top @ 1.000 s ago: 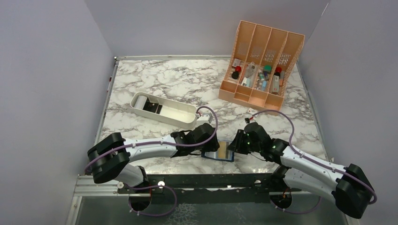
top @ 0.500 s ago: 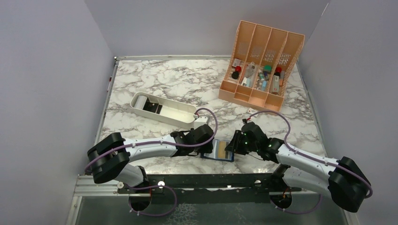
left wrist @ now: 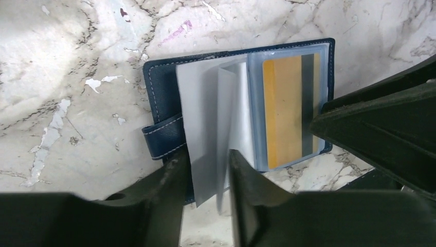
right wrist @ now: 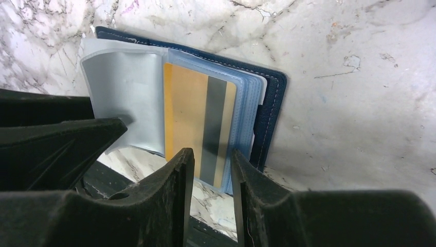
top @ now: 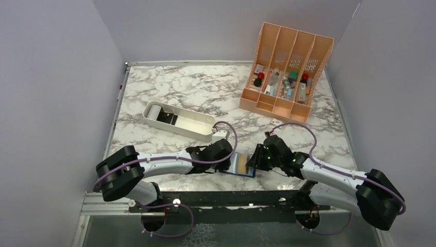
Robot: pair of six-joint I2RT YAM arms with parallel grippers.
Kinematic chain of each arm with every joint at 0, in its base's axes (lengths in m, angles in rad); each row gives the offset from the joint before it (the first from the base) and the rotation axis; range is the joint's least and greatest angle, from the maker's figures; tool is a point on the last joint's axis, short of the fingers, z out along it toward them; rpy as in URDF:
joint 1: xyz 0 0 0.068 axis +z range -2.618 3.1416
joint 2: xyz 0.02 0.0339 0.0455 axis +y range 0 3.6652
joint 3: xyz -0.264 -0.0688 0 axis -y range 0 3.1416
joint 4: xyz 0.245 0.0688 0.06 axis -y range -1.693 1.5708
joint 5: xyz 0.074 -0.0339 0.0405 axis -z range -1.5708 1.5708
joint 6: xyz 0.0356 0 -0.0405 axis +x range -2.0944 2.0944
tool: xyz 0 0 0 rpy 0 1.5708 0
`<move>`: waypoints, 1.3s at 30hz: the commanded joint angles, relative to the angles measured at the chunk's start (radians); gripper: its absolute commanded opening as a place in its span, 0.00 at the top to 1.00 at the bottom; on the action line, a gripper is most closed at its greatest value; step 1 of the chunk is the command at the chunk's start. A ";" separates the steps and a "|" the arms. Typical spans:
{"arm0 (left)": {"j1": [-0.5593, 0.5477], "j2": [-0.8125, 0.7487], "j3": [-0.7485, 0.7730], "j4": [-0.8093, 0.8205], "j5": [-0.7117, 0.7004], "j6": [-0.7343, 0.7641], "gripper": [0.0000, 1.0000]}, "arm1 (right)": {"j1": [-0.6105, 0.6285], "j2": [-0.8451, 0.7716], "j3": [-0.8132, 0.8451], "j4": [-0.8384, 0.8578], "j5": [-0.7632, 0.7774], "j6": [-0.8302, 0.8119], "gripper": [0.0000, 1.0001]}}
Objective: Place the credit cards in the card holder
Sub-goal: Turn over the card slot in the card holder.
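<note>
The navy card holder [top: 239, 166] lies open on the marble near the front edge, between my two grippers. Its inside faces up and several clear sleeves stand fanned from it. A gold credit card [left wrist: 283, 110] with a grey stripe sits inside a right-hand sleeve. My left gripper [left wrist: 206, 157] is open, its fingers straddling the near edge of the loose pale sleeves without pinching them. My right gripper [right wrist: 211, 153] is open by a narrow gap just above the near edge of the same credit card [right wrist: 187, 113]. No other credit cards show.
A white oblong tray [top: 180, 121] stands behind the left arm. An orange slotted organizer [top: 288, 72] with small items fills the back right corner. The black rail [top: 231, 198] of the table's front edge runs just below the holder. Grey walls close in both sides.
The right gripper has stayed over the holder's right side. The left gripper's jaws have narrowed a little around the sleeves. The holder has barely shifted.
</note>
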 commanded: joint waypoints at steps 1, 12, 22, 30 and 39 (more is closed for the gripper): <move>0.004 0.001 -0.029 0.081 0.051 0.003 0.72 | 0.007 0.008 -0.016 0.049 -0.021 0.004 0.62; 0.004 0.008 -0.075 0.183 0.133 -0.039 1.00 | 0.007 -0.006 -0.022 0.091 -0.047 0.005 0.62; 0.004 0.009 -0.083 0.211 0.149 -0.057 1.00 | 0.007 0.009 -0.020 0.114 -0.070 0.013 0.60; 0.004 0.018 -0.084 0.214 0.150 -0.063 1.00 | 0.007 0.016 -0.024 0.133 -0.077 0.021 0.56; 0.004 0.041 -0.090 0.217 0.147 -0.070 1.00 | 0.007 -0.058 -0.090 0.266 -0.139 0.059 0.55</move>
